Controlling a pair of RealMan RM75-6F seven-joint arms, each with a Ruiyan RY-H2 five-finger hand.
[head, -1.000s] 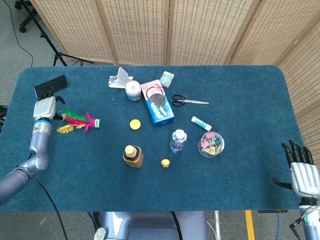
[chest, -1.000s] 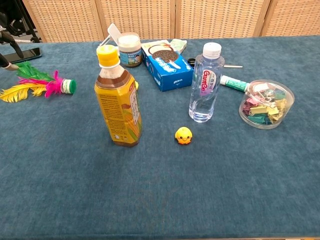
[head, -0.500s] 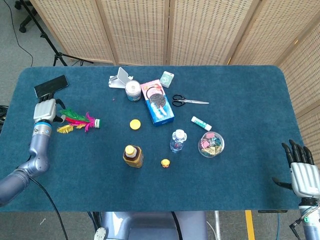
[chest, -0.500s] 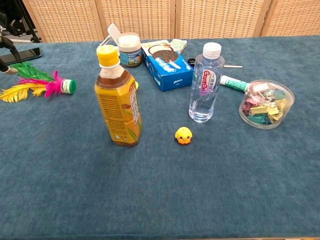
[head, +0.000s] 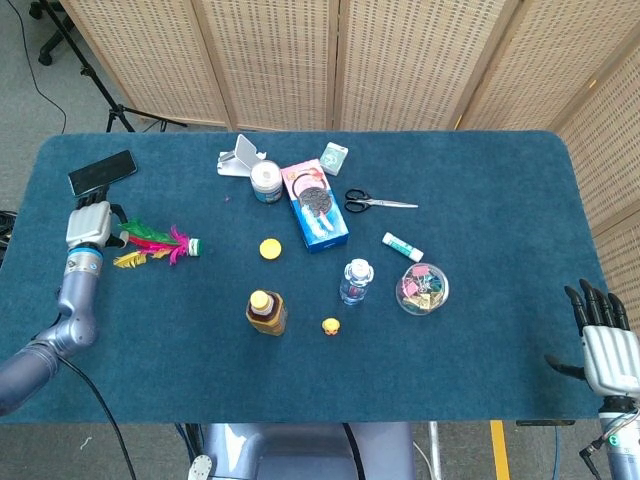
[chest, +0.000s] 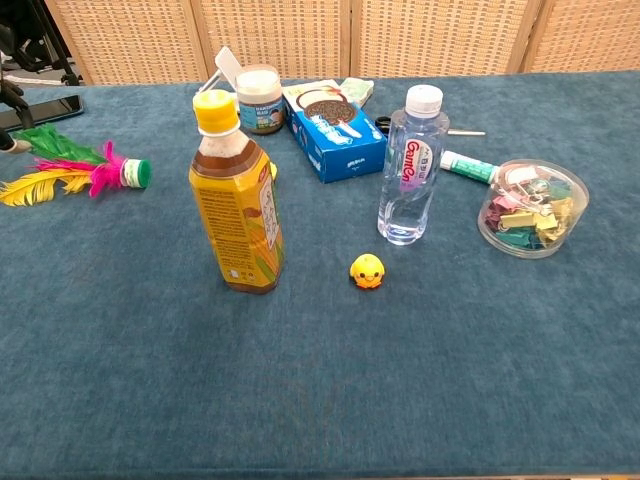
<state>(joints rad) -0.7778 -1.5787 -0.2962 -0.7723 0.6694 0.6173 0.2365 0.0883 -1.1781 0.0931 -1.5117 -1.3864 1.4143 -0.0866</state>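
Observation:
My left hand (head: 88, 224) hovers at the table's left edge, open and holding nothing, with its fingers pointing toward a black phone (head: 102, 172). A feather shuttlecock (head: 160, 245) with pink, green and yellow plumes lies just to its right, close to the thumb. In the chest view only dark fingertips (chest: 10, 96) show at the left border, beside the shuttlecock (chest: 80, 172). My right hand (head: 604, 346) hangs off the table's front right corner, fingers spread, touching nothing.
On the blue table (head: 480, 180) stand a tea bottle (head: 266, 312), a water bottle (head: 356, 281), a toy duck (head: 331, 326), a tub of clips (head: 422, 288), a cookie box (head: 315, 205), a jar (head: 266, 182), scissors (head: 380, 203), a glue stick (head: 403, 246) and a yellow cap (head: 269, 249).
My left hand has drawn back a little from the phone toward the table's front. The right hand and the objects have not moved.

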